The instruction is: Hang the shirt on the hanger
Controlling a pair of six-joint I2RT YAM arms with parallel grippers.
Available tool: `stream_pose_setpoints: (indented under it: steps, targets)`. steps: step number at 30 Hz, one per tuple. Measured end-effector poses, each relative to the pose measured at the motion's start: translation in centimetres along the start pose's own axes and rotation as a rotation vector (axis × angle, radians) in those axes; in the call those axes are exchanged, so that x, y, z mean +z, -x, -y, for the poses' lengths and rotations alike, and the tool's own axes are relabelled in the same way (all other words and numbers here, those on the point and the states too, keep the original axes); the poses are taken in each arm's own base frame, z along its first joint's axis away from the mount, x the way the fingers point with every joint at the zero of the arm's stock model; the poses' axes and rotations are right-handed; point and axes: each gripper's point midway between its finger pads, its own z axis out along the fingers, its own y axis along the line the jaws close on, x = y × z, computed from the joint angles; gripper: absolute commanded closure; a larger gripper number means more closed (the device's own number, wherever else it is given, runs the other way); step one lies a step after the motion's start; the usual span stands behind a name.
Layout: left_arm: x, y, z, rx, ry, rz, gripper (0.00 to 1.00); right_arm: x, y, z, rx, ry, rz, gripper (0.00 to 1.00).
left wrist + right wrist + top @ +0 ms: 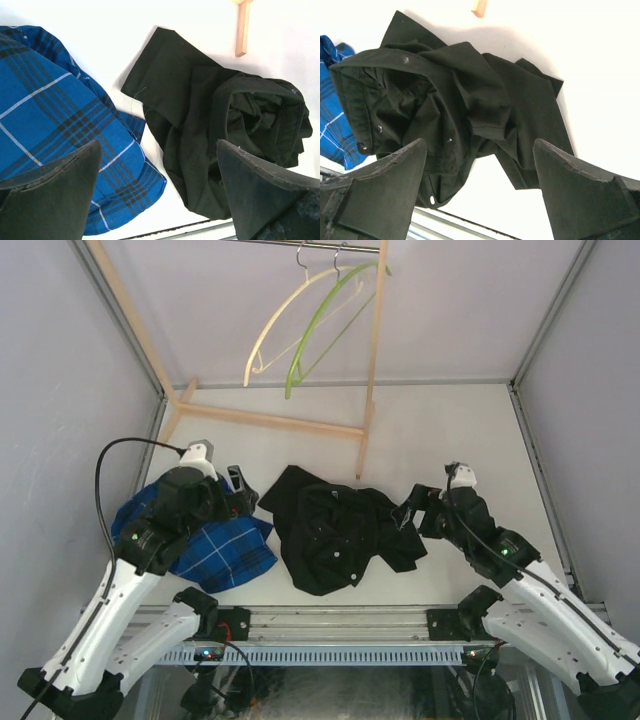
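Top external view shows you the left gripper (pixel 243 490) and right gripper (pixel 408 512) with jaws apart and empty, flanking the shirt (pixel 335 530) crumpled by the table's (pixel 450 430) near edge, while the hanger (pixel 308 340) hangs bare on the far rail (pixel 310 245), so everything is left to do.

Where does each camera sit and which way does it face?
Top external: above and behind the robot, looking down on the table, left arm, right arm, shirt, hanger.
Left wrist: on the left arm, facing down past the open left gripper at the plaid shirt.
Right wrist: on the right arm, facing down past the open right gripper.
Both wrist views share the shirt.
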Motion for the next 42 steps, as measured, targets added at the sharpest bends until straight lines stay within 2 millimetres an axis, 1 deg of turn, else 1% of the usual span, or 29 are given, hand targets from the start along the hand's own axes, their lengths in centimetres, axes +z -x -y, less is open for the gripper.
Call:
stream_pose_setpoints:
  steps: [2, 4, 7, 9, 11, 14, 17, 19, 22, 26, 30, 33, 35, 37, 39, 42]
  targets:
    - [-0.5, 0.1, -0.1, -0.001, 0.005, -0.003, 0.0, 0.0, -0.3, 0.5, 0.014, -0.008, -0.022, 0.12]
    - [-0.8, 0.2, -0.3, -0.008, 0.022, -0.007, 0.0, -0.1, -0.5, 0.5, 0.011, 0.004, -0.04, 0.12]
    - [-0.8, -0.3, -0.8, -0.013, 0.05, -0.031, 0.0, -0.2, -0.7, 0.3, -0.01, 0.017, -0.06, 0.12]
    - [-0.7, -0.8, -1.3, -0.01, 0.073, -0.054, 0.0, -0.3, -0.2, 0.1, -0.026, 0.012, -0.075, 0.13]
    - [-0.7, -1.2, -1.7, -0.003, 0.094, -0.068, 0.0, -0.5, 0.9, -0.6, -0.045, 0.007, -0.083, 0.14]
    - [-0.9, -1.2, -2.1, 0.006, 0.113, -0.065, 0.0, -0.6, 4.6, -3.3, -0.077, 0.029, -0.05, 0.14]
    - [-1.5, -0.6, -2.5, 0.024, 0.117, -0.027, 0.0, -0.7, 7.6, -5.9, -0.109, 0.057, -0.01, 0.14]
    - [-1.9, -0.3, -2.8, 0.038, 0.123, -0.003, 0.0, -0.6, 9.9, -8.0, -0.133, 0.073, 0.024, 0.14]
    - [-2.5, 0.1, -3.2, 0.051, 0.133, 0.029, 0.0, -0.4, 13.3, -11.6, -0.147, 0.118, 0.08, 0.16]
    - [-2.6, 0.3, -3.4, 0.063, 0.138, 0.043, 0.0, -0.2, 17.1, -14.8, -0.129, 0.17, 0.176, 0.16]
    - [-2.8, 0.1, -3.6, 0.067, 0.133, 0.053, 0.0, 0.0, 21.5, -17.8, -0.091, 0.212, 0.295, 0.17]
    - [-2.9, 0.4, -3.6, 0.068, 0.135, 0.069, 0.0, 0.3, 25.0, -20.5, -0.062, 0.256, 0.385, 0.18]
    - [-2.9, 0.5, -3.7, 0.068, 0.141, 0.073, 0.0, 0.8, 27.0, -22.1, -0.045, 0.283, 0.435, 0.19]
    - [-2.8, 0.5, -3.8, 0.068, 0.144, 0.073, 0.01, 1.7, 28.7, -23.5, -0.029, 0.3, 0.479, 0.19]
    - [-2.7, 0.5, -3.8, 0.07, 0.149, 0.069, 0.01, 2.9, 29.8, -24.5, -0.02, 0.308, 0.506, 0.19]
    - [-2.6, 0.5, -3.9, 0.071, 0.154, 0.066, 0.01, 5.2, 30.4, -25.3, -0.012, 0.304, 0.525, 0.19]
